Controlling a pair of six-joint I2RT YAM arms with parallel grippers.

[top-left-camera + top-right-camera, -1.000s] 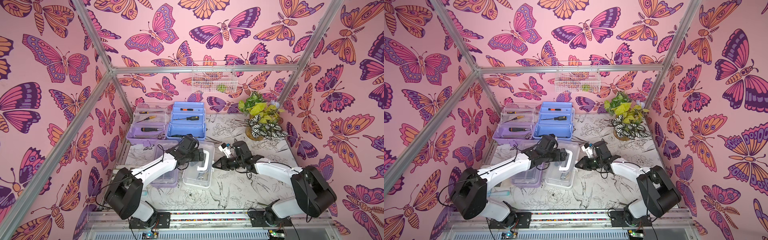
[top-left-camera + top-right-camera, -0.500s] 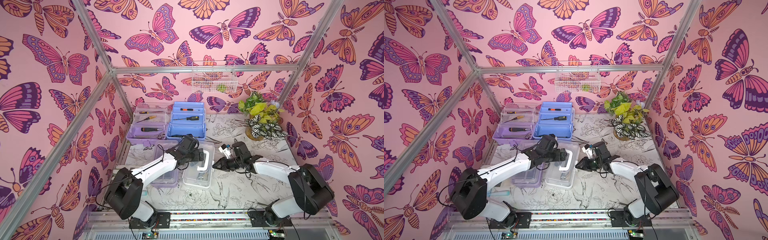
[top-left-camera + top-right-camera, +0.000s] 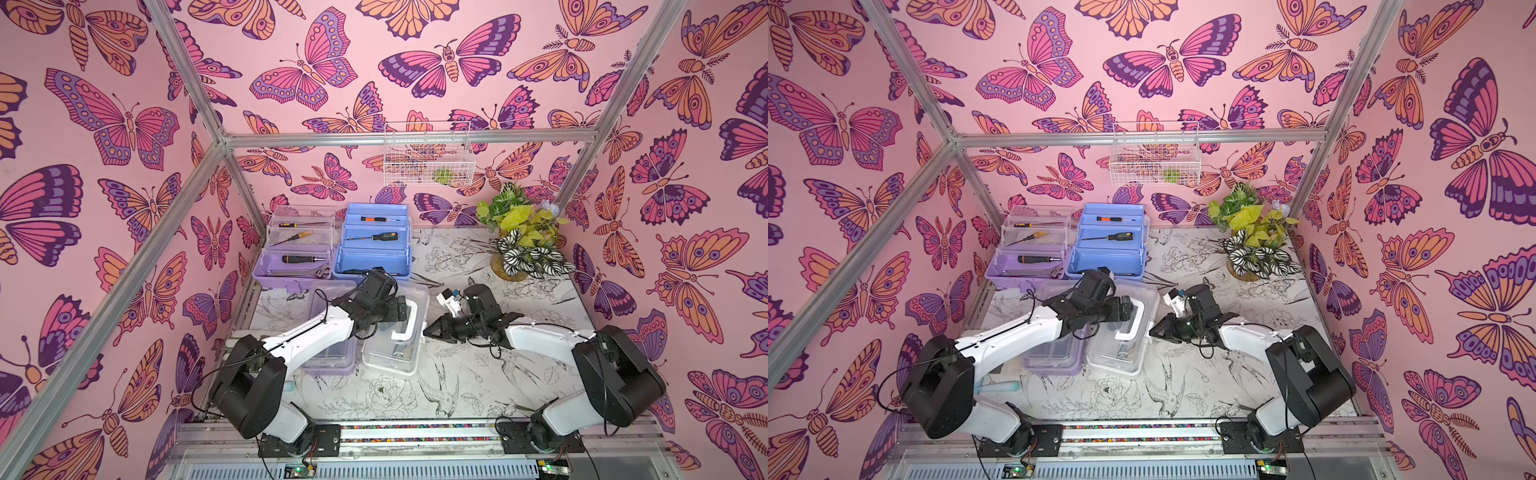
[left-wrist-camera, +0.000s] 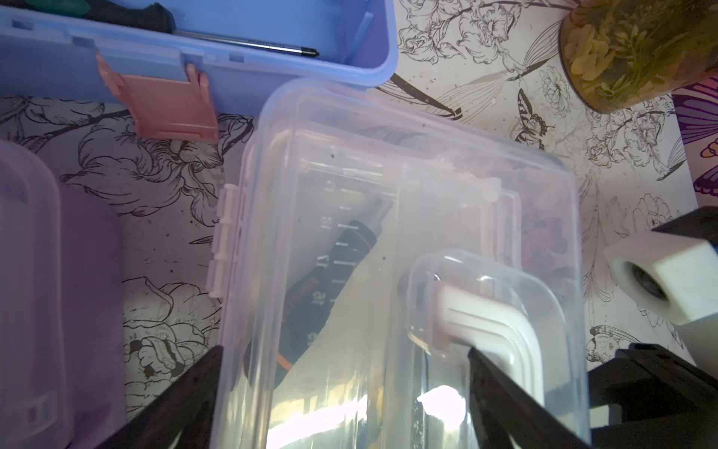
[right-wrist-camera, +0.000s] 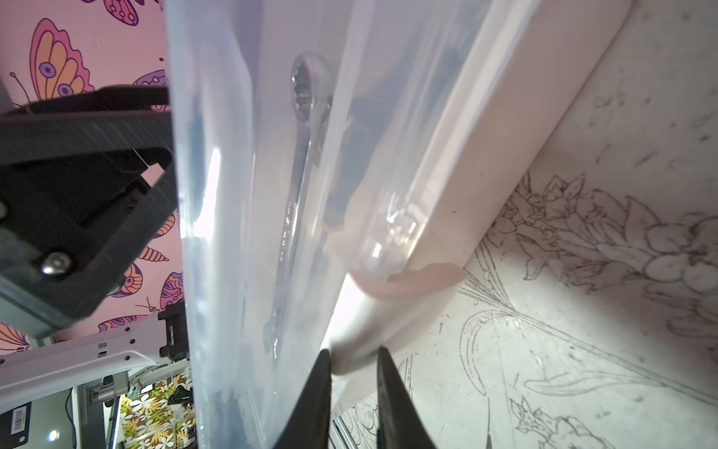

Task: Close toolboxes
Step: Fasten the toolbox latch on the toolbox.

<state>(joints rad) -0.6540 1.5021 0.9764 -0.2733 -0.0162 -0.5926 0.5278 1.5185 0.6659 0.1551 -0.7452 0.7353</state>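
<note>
Pressure from above and a push from the side are what this step seems to call for. The white plastic toolbox with a clear lid (image 3: 390,353) lies near the front of the flower-printed table top (image 3: 457,382). Its lid is down, and a black-handled screwdriver (image 4: 349,248) and a steel wrench (image 5: 301,155) show through it.

The left gripper (image 4: 345,353) is over the lid with its fingers spread wide. One is beside the hinge-side wall and the other is against the white plastic carry handle (image 4: 501,322). The right gripper (image 5: 354,352) sits low at the opposite long side, fingers nearly together, just below the pale pink latch flap (image 5: 412,280). The flap appears to stand out from the wall, not yet snapped home. Something pale lies in the narrow gap between the fingers; I cannot tell whether it is pinched.

To do this well, the left arm should bear straight down so the rim seats all round and the light box cannot skid. The right fingertips should then press the flap flat toward the wall, not drag it along. A sideways shove without that hold would likely slide the box into the lilac plastic toolbox (image 3: 332,357) just beside it.

The blue toolbox (image 3: 374,257) and the second lilac toolbox with a clear lid (image 3: 291,266) stand open at the back — both are for later.
</note>
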